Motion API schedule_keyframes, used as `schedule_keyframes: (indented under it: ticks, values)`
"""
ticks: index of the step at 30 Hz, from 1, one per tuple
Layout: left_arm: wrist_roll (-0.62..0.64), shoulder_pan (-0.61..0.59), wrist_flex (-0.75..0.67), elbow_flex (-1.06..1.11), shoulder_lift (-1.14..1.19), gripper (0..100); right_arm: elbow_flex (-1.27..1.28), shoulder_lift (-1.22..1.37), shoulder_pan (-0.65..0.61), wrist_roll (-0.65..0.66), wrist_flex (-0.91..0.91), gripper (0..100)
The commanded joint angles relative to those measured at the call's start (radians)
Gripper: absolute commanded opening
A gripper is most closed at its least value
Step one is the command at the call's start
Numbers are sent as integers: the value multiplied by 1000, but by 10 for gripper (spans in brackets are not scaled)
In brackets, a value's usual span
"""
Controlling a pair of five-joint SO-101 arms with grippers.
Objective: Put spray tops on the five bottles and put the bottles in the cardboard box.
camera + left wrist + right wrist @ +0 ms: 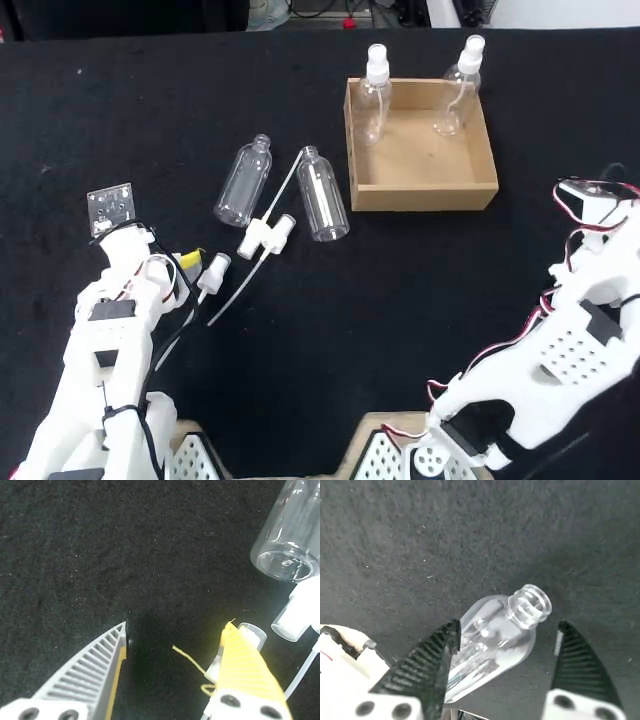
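1. Two capped bottles point(375, 95) are standing in the box point(425, 195). Two bare bottles point(243, 182) are lying on the tabletop point(120, 100) just left of it. A fifth bottle point(495, 640), also bare, is lying under the right pincer point(510, 627).
2. Two loose spray tops point(267, 235) are lying against each other beside the bare bottles. A third top point(213, 272) is lying just beside the left pincer point(176, 630).
3. The left pincer is hanging low with its jaws apart and holding nothing; the third top is sitting outside its yellow jaw.
4. The right pincer's jaws are standing wide apart, one on each side of the fifth bottle, not clamped on it.
5. Risks, as I judge them:
   - The round, smooth bottle may be rolling or slipping out as the jaws close.
   - The left pincer, closing where it is, would be missing the top.
   - The tops' long tubes may be snagging and dragging their neighbours.
6. The right wrist view is supplying the fifth bottle and its open neck. The high view is supplying the box and the count. The left wrist view is supplying how the third top lies against the jaw.
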Motion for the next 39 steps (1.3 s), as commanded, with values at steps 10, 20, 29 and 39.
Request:
schedule_keyframes:
  ticks: [10, 20, 29, 39]
  values:
    - [-9, -8, -23, -16, -14, 289, 211, -252, 5, -308, 32, 350]
    - [-9, -8, -23, -15, -18, 289, 371, -335, 34, -315, -86, 350]
    - [-9, -8, -23, -13, -20, 289, 504, -335, 32, -417, -287, 312]
    - [-9, -8, -23, -13, -20, 289, 364, -335, -35, -477, -282, 100]
